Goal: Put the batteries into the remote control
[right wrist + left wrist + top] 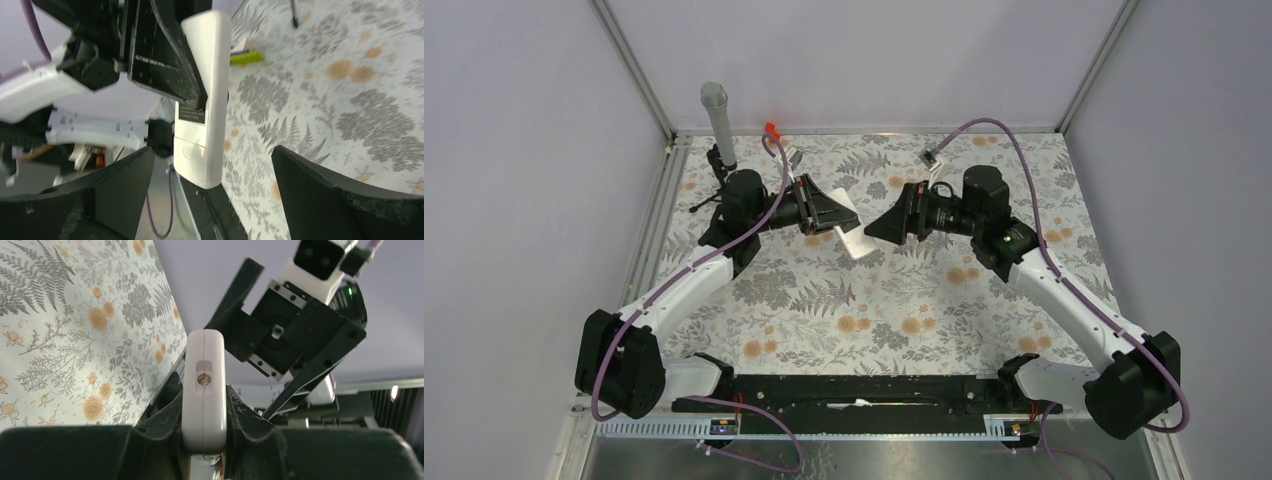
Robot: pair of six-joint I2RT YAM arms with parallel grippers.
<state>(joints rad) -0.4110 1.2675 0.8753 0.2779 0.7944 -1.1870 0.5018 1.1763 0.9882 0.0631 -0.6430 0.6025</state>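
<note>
My left gripper [832, 215] is shut on the white remote control [848, 222] and holds it above the middle of the table. In the left wrist view the remote [203, 390] stands edge-on between my fingers. In the right wrist view its plain white back [202, 95] with a dark label faces me. My right gripper [876, 228] is open, its fingertips [310, 185] wide apart just short of the remote's near end. The batteries are hidden.
A yellow-green marker [246, 57] lies on the fern-patterned cloth [904, 300] behind the remote. A grey cylinder on a small black stand [719, 125] is at the back left. Grey walls enclose the table.
</note>
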